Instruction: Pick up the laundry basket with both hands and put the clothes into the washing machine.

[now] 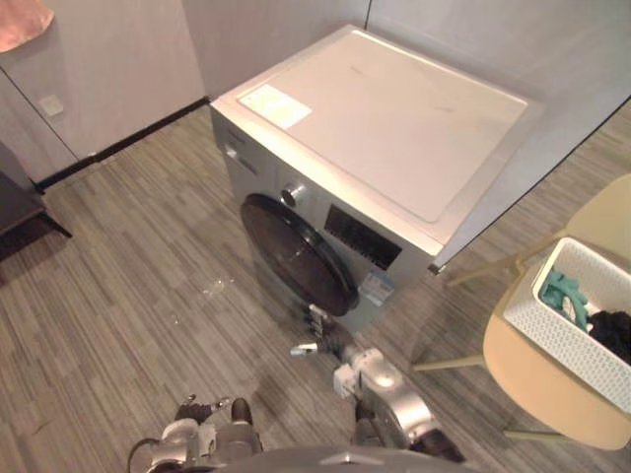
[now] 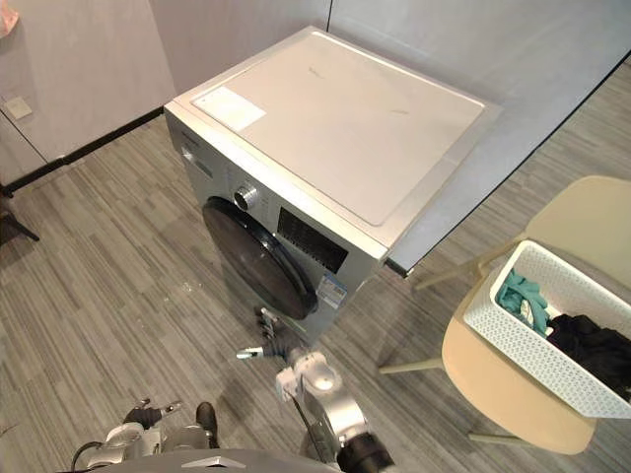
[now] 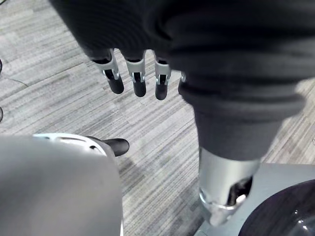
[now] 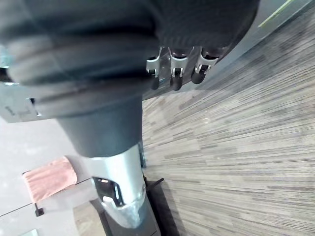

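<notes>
The white perforated laundry basket [image 2: 513, 335] stands on a beige chair [image 2: 503, 384] at the right, holding a teal garment [image 2: 523, 296] and a black garment [image 2: 592, 345]. The silver washing machine [image 1: 394, 118] stands in the middle of the room, its dark round door [image 1: 296, 256] closed. My right hand [image 1: 330, 340] hangs low in front of the machine's lower right corner, fingers [image 4: 172, 73] straight and holding nothing. My left hand [image 1: 197, 409] is down at the bottom left over the floor, fingers [image 3: 138, 78] relaxed and empty. Both hands are well away from the basket.
A pink towel [image 1: 20, 20] hangs on the wall at the top left. Dark furniture [image 1: 20, 207] stands at the left edge. Grey striped floor [image 1: 128, 296] spreads to the left of the machine. A wall panel runs behind the washer and down to the chair.
</notes>
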Available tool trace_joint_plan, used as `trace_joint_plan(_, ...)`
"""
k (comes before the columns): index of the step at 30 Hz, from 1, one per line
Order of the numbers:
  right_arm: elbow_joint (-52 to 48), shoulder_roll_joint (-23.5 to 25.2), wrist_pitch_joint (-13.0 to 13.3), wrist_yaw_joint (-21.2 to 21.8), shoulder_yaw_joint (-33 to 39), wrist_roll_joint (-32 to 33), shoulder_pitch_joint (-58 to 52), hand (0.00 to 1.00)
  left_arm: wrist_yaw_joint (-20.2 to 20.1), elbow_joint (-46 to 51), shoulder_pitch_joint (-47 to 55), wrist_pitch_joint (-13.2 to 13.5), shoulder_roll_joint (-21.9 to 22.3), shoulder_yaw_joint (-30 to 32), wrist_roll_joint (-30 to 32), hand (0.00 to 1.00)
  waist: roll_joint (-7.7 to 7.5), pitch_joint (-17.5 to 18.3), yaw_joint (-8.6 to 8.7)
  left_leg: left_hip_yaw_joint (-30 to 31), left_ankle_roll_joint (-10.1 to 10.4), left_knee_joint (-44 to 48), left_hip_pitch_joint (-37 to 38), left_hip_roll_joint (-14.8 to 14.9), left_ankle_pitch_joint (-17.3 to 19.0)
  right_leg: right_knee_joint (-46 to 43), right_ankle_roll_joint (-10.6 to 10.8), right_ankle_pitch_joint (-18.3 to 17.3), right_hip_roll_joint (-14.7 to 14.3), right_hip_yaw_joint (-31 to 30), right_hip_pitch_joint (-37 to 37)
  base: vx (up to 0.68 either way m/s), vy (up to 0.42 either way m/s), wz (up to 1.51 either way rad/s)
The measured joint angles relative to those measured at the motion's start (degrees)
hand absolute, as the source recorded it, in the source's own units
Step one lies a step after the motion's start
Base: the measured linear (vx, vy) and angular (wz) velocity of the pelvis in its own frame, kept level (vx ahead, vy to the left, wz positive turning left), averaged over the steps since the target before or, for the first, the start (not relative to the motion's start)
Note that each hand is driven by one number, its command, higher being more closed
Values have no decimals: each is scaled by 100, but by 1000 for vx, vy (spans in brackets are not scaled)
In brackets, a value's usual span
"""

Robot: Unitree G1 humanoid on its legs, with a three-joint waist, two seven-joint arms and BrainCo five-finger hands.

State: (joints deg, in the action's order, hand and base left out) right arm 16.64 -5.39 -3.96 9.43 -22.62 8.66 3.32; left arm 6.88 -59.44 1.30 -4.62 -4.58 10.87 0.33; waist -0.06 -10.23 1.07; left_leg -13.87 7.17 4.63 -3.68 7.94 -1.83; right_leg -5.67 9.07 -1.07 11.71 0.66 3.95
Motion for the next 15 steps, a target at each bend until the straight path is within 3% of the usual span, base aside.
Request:
trace_joint_plan(5,-46,-388,5,-205,116,-5,562,0,38,-30,-62,0,31,-96,0,0,264,-214,-13,87,1,-406,-38,-9,-313,71,104,97,-24,110,114,-75,-26,7)
trace_joint_plan(11,-186,-474,7,-934,900,-243,1359,0,163,-25,-197,-43,-112,-97,-4,0,150,-597,-59,188,-17,-576,-230,-9,-513,120,120,235,-57,171,278,-56,1,8)
trace_joint_plan(15,-140,-597,6,-1178,1065,-244,1929,0,251,-3,-267,-48,-119,-145,-22,0,195,-818,-69,299,-37,-576,-440,-16,-611,110,111,302,-57,254,427,-15,10,11)
